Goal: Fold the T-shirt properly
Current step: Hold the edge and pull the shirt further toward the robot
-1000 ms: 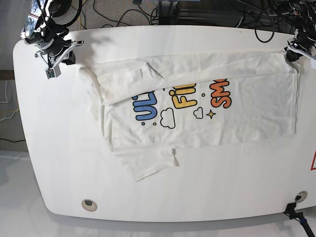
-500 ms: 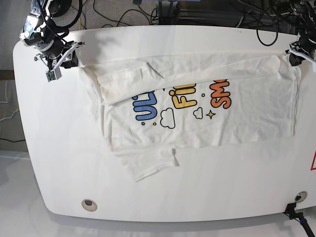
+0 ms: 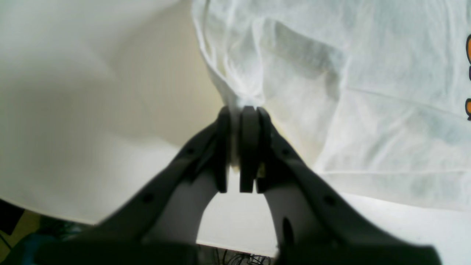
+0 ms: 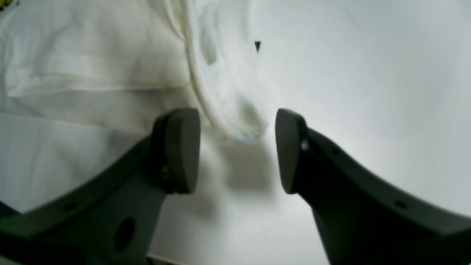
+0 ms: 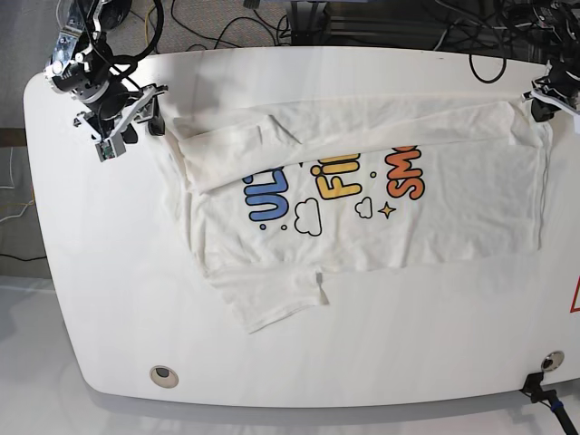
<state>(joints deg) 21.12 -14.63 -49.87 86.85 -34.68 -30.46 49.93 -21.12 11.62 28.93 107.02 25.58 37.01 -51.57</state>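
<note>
The white T-shirt (image 5: 381,190) lies spread on the table, print side up, its far edge folded over the top of the letters. My left gripper (image 5: 541,102) is at the far right corner of the shirt. In the left wrist view it (image 3: 243,114) is shut on a bunched bit of the shirt's (image 3: 368,92) edge. My right gripper (image 5: 149,113) is at the shirt's far left corner. In the right wrist view it (image 4: 237,147) is open, with a rounded fold of the shirt's (image 4: 92,66) edge lying between its fingers (image 4: 180,147), not gripped.
The white table (image 5: 408,344) has a round hole (image 5: 163,374) near its front left. Cables (image 5: 362,23) lie behind the far edge. A black clamp (image 5: 544,385) sits at the front right corner. A sleeve (image 5: 272,304) sticks out toward the front.
My right gripper has moved rightward up to the shirt's far left corner. My left gripper, holding its corner, has shifted slightly outward, drawing the right edge straighter.
</note>
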